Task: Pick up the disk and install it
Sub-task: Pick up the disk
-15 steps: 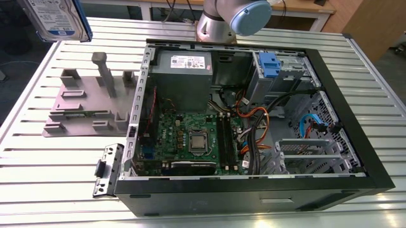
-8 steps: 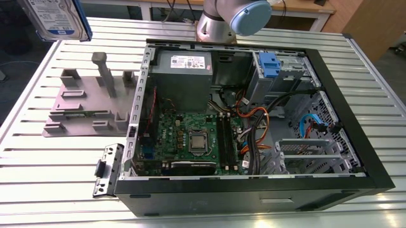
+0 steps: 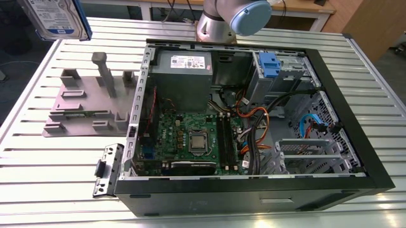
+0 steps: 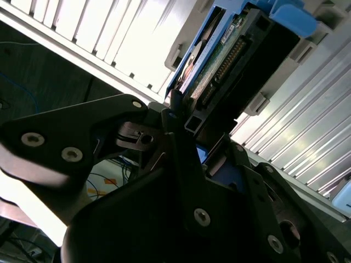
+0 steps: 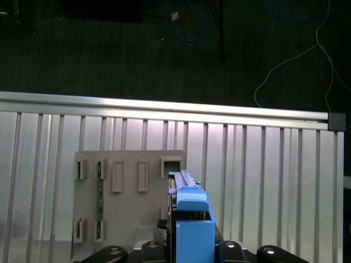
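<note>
The disk (image 3: pixel 56 18), silver with a white-and-blue label and a blue bracket, hangs high in the air at the exterior view's upper left, above the table's far corner. In the second wrist view my gripper (image 4: pixel 186 126) is shut on the disk (image 4: pixel 230 60), whose connector edge and blue bracket stand out beyond the black fingers (image 4: pixel 123 109). The first wrist view looks down along the disk's blue bracket (image 5: pixel 191 219) to the grey plastic stand (image 5: pixel 126 197) far below.
An open computer case (image 3: pixel 355 142) lies on its side on the slatted metal table (image 3: pixel 38 190), motherboard and cables exposed, with a blue-tabbed drive bay (image 3: pixel 269 64) at its far end. The grey stand (image 3: pixel 89 102) sits left of the case. A small metal bracket (image 3: pixel 108 168) lies by the case's near-left corner.
</note>
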